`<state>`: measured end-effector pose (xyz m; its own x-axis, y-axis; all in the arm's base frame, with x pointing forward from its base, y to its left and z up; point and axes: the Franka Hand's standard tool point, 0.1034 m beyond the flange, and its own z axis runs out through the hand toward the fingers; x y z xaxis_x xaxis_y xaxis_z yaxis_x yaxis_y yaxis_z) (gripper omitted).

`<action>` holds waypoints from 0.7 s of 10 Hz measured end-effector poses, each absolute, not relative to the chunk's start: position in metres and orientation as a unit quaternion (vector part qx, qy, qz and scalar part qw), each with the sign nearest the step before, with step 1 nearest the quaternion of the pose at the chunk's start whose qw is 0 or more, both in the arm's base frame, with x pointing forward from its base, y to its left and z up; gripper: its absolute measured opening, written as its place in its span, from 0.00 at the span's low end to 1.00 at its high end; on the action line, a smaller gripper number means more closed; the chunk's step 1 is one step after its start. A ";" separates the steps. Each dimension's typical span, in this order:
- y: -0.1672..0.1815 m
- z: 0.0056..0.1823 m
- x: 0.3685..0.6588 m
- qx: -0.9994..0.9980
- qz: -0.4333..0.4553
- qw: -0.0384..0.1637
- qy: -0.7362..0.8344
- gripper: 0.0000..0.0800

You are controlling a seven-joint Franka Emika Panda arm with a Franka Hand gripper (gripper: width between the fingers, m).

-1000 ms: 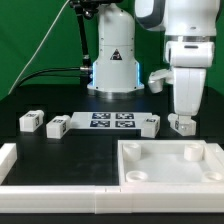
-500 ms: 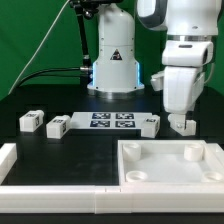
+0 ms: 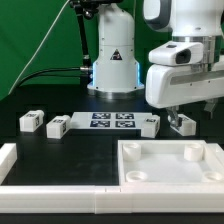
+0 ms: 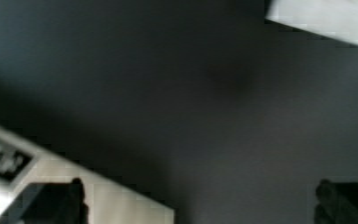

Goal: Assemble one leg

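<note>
Nearest the camera, the large white tray (image 3: 165,172) is lying flat, and its corner sockets (image 3: 195,153) are showing bare. Nothing is standing in any socket I can see, so I am judging that the fitting itself is not yet begun. At the exterior view's left, a white rail (image 3: 12,160) is sitting along the front of the black table (image 3: 90,145); I am not working with it.

Just behind the tray, the loose parts are lying in a row. The leg (image 3: 184,125) I am going for is resting on the table at the exterior view's right end of that row, near the tray's back rim but apart from it. My gripper (image 3: 176,112) is hanging just above it. I am reading it as released: the wrist view is showing two dark fingertips (image 4: 51,203) well apart, with blurred dark table and a white corner between them and nothing grasped. Whether a finger is touching the leg, I cannot tell.

Along the same row, the neighbouring block (image 3: 149,123) is sitting just beside the end of the marker board (image 3: 112,121), and the middle block (image 3: 57,126) and the end block (image 3: 30,121) are waiting beyond the board's other end.

Farthest back, my arm's base (image 3: 113,60) is standing before the green curtain (image 3: 40,40).

So I am judging almost everything as left: closing on the leg, lifting it, carrying it over the tray and seating it in a socket.
</note>
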<state>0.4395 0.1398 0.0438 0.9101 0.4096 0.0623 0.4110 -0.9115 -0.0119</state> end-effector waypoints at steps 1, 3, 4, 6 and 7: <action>0.144 0.042 0.435 -0.982 -0.027 0.015 -0.187 0.81; 0.147 0.039 0.425 -0.980 -0.023 0.015 -0.197 0.81; 0.147 0.039 0.427 -0.980 -0.023 0.014 -0.197 0.81; 0.146 0.039 0.426 -0.980 -0.012 0.012 -0.197 0.81; 0.146 0.038 0.425 -0.980 -0.007 0.011 -0.197 0.81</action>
<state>0.4251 0.1457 0.0382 0.9223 0.3861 0.0182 0.3864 -0.9221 -0.0194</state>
